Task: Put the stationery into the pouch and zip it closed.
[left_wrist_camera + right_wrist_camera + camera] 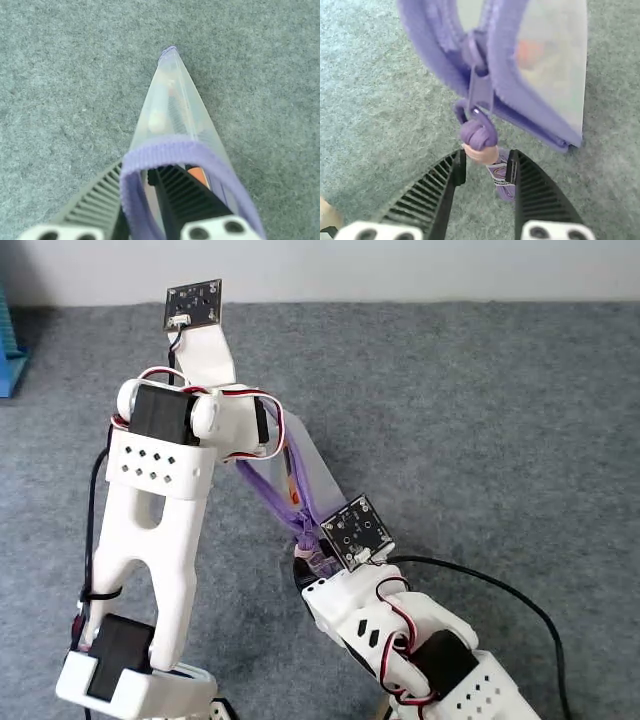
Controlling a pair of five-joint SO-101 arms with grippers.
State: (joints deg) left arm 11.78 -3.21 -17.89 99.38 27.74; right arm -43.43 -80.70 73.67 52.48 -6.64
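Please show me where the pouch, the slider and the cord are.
pouch (pixel 167 102), left wrist view, clear side wall.
slider (pixel 481 92), right wrist view, hanging tab.
cord (pixel 478 134), right wrist view, the knot.

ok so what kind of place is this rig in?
Probably an indoor lab or hobby bench: a grey carpet-like mat against a bare white wall, and the left arm holding a clear pouch, the right gripper still open around its cord.
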